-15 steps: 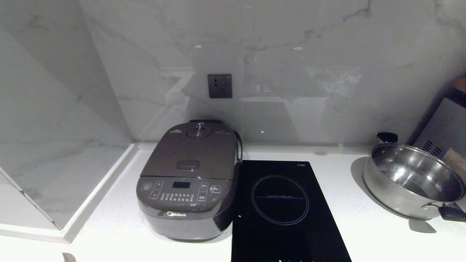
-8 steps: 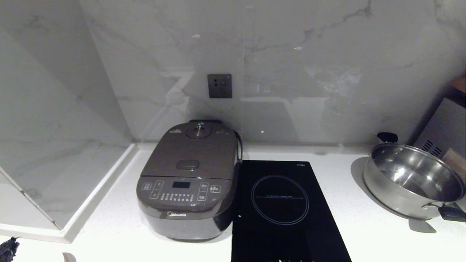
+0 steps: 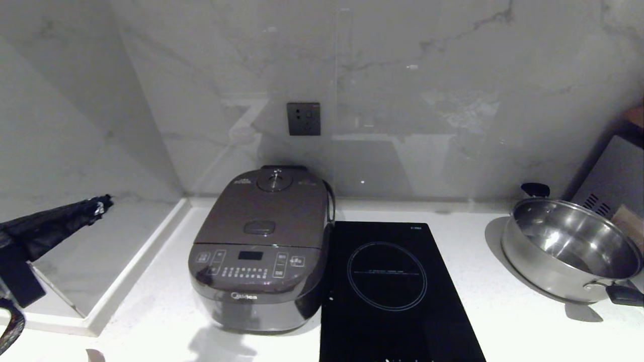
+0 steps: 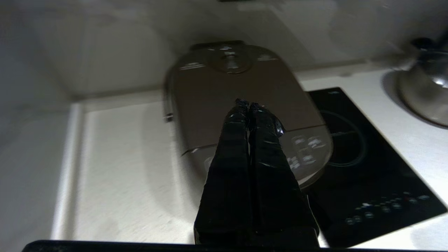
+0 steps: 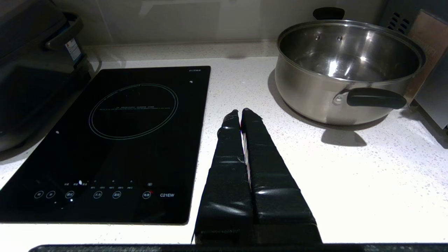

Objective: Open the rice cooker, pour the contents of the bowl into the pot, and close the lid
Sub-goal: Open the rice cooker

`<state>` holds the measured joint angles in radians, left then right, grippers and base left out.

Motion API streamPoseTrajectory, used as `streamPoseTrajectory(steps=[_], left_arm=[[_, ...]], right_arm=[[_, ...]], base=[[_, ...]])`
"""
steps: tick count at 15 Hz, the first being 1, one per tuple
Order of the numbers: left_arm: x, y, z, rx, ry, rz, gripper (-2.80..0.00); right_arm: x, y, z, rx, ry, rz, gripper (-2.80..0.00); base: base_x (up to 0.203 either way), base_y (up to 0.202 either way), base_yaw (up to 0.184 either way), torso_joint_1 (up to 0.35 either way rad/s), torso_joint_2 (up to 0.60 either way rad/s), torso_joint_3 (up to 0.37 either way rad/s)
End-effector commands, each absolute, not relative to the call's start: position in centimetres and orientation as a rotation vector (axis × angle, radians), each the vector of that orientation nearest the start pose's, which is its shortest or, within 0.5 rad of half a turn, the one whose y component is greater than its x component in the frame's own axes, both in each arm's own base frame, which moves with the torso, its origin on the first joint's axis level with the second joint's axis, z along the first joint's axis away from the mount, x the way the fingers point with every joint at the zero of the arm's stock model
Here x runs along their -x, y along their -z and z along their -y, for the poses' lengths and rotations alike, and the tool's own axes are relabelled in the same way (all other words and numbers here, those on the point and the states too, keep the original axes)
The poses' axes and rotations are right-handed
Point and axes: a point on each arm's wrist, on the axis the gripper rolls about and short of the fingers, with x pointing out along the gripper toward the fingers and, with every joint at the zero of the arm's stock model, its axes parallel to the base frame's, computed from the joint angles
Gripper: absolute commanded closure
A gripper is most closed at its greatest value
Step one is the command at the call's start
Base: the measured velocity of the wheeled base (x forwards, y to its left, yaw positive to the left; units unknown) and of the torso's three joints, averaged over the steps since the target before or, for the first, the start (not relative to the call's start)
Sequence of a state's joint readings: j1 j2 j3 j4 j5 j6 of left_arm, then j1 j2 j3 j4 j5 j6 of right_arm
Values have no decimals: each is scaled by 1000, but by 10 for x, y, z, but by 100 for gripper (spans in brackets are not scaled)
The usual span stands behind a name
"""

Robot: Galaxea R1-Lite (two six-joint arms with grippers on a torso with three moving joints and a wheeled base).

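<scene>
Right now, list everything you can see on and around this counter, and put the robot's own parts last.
rice cooker: one, dark grey-brown, back left of the counter, lid shut
induction hob: one, black, touching or nearly touching the cooker's right side
steel pan: one, shiny with black handles, far right
wall socket: one, dark grey, on the marble wall above the cooker
counter: one, white
left hand: one, black, shut, empty, raised at the left edge, left of the cooker
right hand: one, black, shut, empty, above the counter between hob and pan
</scene>
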<state>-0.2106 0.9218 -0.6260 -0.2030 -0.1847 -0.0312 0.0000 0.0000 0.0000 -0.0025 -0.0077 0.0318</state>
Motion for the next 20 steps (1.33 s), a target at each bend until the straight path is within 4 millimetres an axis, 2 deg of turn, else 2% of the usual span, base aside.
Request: streamPoseTrajectory(steps=[1, 4, 7, 9, 11, 20], left_arm=[[-147, -247, 44, 37, 441, -204, 0], [-196, -249, 67, 64, 483, -238, 0], [-251, -239, 89, 69, 492, -288, 0], [-273, -235, 104, 68, 521, -300, 0], [-274, -233, 114, 62, 555, -309, 0], [-261, -214, 106, -5, 569, -480, 0]], right_arm=[[23, -76, 0, -32, 8, 3, 0], [23, -76, 0, -32, 8, 3, 0], [23, -76, 0, -32, 8, 2, 0], [23, -76, 0, -25, 6, 5, 0], [23, -76, 0, -25, 6, 5, 0], [23, -76, 0, -25, 6, 5, 0]], base=[[0, 0, 0, 0, 0, 0], [0, 0, 0, 0, 0, 0], [0, 0, 0, 0, 0, 0], [0, 0, 0, 0, 0, 0], [0, 0, 0, 0, 0, 0], [0, 0, 0, 0, 0, 0]])
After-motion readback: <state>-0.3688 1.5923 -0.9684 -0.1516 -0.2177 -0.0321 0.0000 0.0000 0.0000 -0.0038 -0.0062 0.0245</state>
